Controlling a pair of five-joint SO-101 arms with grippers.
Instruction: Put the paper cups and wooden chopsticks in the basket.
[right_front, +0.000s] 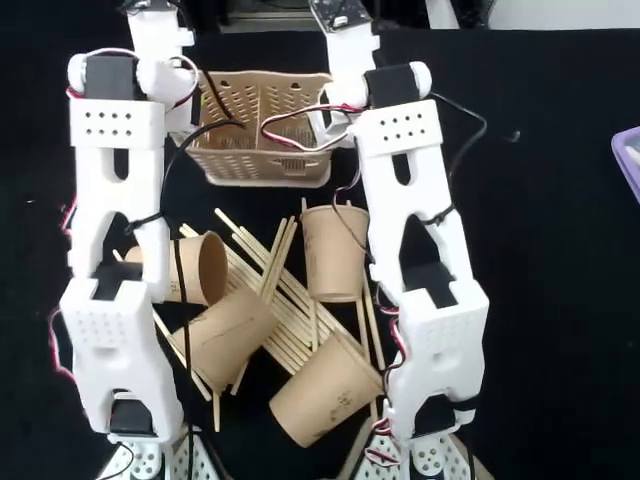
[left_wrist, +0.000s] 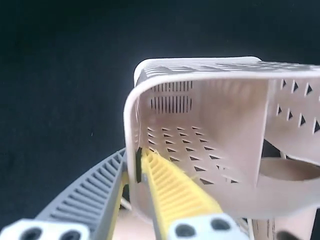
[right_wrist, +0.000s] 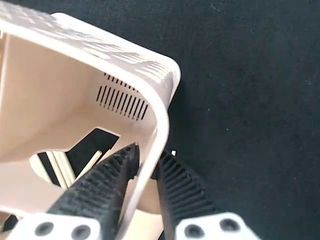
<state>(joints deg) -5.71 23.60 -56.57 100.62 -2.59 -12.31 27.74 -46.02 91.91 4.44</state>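
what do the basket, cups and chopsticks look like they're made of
Basket: probably moulded plastic, beige and matte; its thin, smooth walls are pierced with regular slots and triangular holes.
Cups: paper, matte; dull kraft-brown walls, thin at the open mouths.
Chopsticks: pale wood, possibly bamboo, and they look unfinished; thin straight sticks, grain too small to tell.

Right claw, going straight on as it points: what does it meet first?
The basket wall: the right claw straddles its rim, so it would likely just run deeper onto it.
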